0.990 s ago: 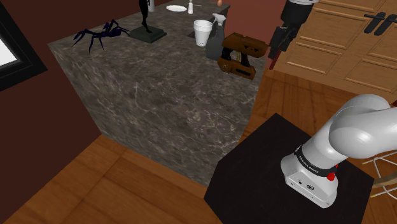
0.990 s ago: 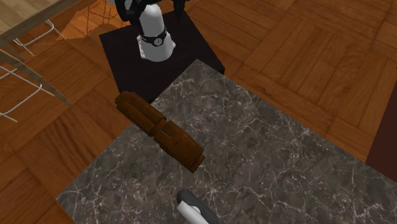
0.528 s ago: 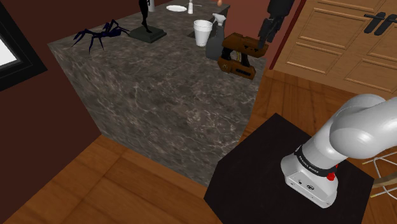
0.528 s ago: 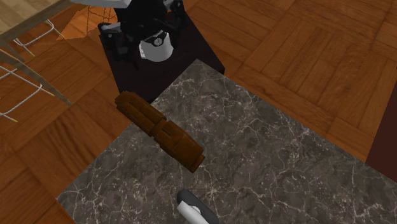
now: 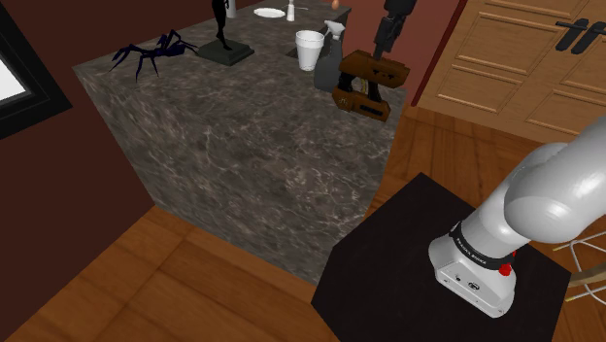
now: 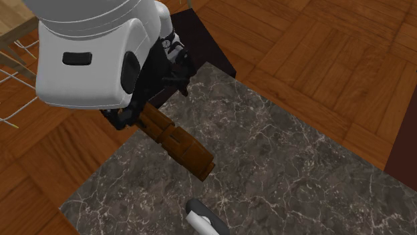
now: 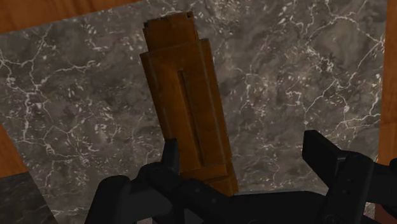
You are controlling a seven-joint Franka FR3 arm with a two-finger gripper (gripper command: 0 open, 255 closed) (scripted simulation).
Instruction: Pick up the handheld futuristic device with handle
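In the shoulder view, the black stand (image 5: pixel 388 262) is seen nearest, on the wooden floor (image 5: pixel 146 282), with the white arm (image 5: pixel 529 209) rising from it and leaving the picture at the right edge. Beyond the stand the dark marbled bench (image 5: pixel 243 146) is spread. At the bench's far right corner in that view the brown device (image 5: pixel 372 83) is found, standing on the bench top close to the edge. The claw (image 5: pixel 379 51) is hung just above it, pointed downward. In the wrist view the two black fingers (image 7: pixel 321 149) are seen spread apart, with nothing pinched. The brown device (image 7: pixel 191 114) is stood upright on the marble below the claw (image 7: pixel 245 153), its near end behind one finger. In the second exterior view the device (image 6: pixel 180 143) is partly covered by the arm (image 6: pixel 93 53). Just beside the device in the shoulder view a grey spray bottle (image 5: pixel 328 58) and a white cup (image 5: pixel 310 49) are stood. Farther off a black spider figure (image 5: pixel 151 53), a dark statuette (image 5: pixel 223 44) and a white plate (image 5: pixel 269 13) are placed.
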